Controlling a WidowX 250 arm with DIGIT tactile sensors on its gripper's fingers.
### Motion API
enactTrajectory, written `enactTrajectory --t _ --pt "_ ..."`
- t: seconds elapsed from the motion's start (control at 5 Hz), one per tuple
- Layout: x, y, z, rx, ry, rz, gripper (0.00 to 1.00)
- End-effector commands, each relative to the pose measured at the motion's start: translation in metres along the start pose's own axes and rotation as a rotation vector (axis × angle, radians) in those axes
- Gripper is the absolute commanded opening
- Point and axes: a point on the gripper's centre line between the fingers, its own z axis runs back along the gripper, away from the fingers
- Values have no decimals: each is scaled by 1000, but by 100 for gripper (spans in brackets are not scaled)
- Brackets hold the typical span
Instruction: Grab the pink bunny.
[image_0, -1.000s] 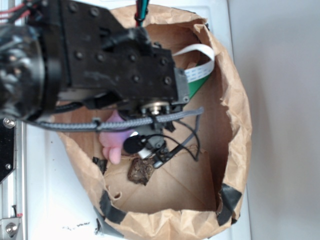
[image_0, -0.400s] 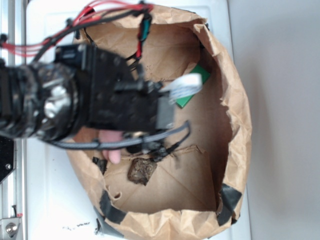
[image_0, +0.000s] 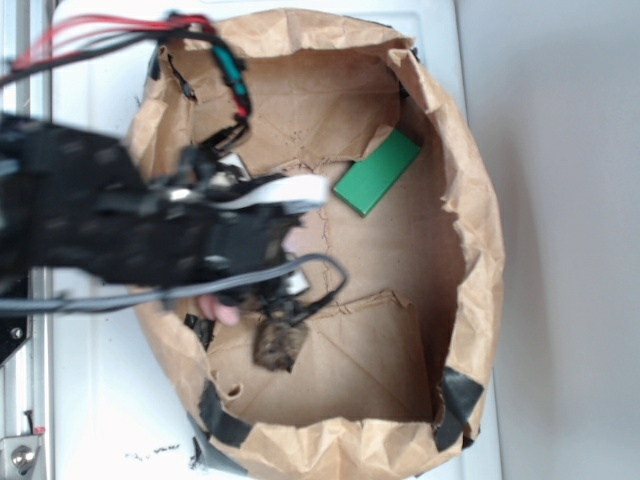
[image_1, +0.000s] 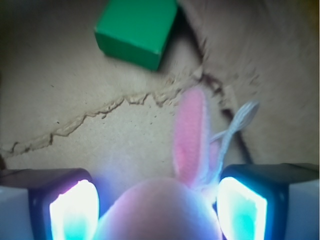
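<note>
1. Exterior view: since the earlier frames the arm has swung toward the left edge and is motion-blurred. It has uncovered the green block (image_0: 376, 172), which lies on the floor of the brown paper bag (image_0: 478, 230). The arm lies across the bag's left rim. The tool (image_0: 268, 290) sits just above the dark brown lump (image_0: 278, 343). Only slivers of the pink bunny (image_0: 217, 310) show beneath the arm.
2. Wrist view: the bunny (image_1: 165, 207) sits between the two glowing fingers (image_1: 73, 210), its ear (image_1: 190, 137) and white string loop (image_1: 239, 120) pointing ahead. Whether the tool is clenched on it or merely straddling it, I cannot tell. The block (image_1: 136, 30) lies ahead on the cardboard.
</note>
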Motion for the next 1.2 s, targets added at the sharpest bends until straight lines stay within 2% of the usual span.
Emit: enactTrajectory --t 0.0,0.6,0.8,1.0 --pt "30 8 25 -50 -5 25 0" --pt "61 21 83 -131 0 77 0" --pt "73 20 111 -151 24 31 0" --pt "90 20 131 -181 -32 -35 0"
